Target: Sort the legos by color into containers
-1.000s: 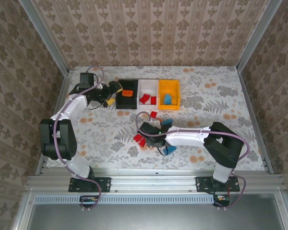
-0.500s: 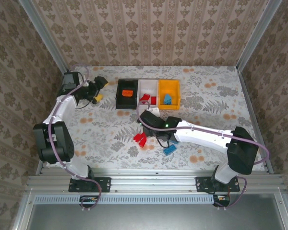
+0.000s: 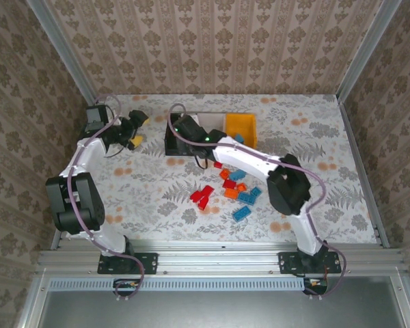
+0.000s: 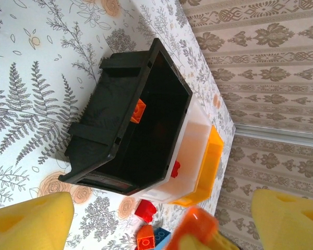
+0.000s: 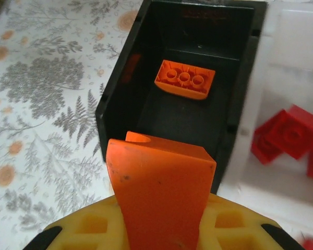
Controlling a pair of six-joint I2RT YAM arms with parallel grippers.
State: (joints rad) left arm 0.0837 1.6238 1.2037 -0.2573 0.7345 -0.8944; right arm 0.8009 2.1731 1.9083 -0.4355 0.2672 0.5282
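R gripper (image 3: 184, 131) clenching orange brick (image 5: 161, 187), swinging from lego pile (image 3: 234, 193) to black bin (image 5: 115, 112) — drop seeming next. L gripper (image 3: 134, 128) released, backing off left.

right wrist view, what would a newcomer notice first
An orange brick clamped in the right hand, poised over the black bin, where a second orange brick already lies. Beside it, red bricks sit in the white bin.
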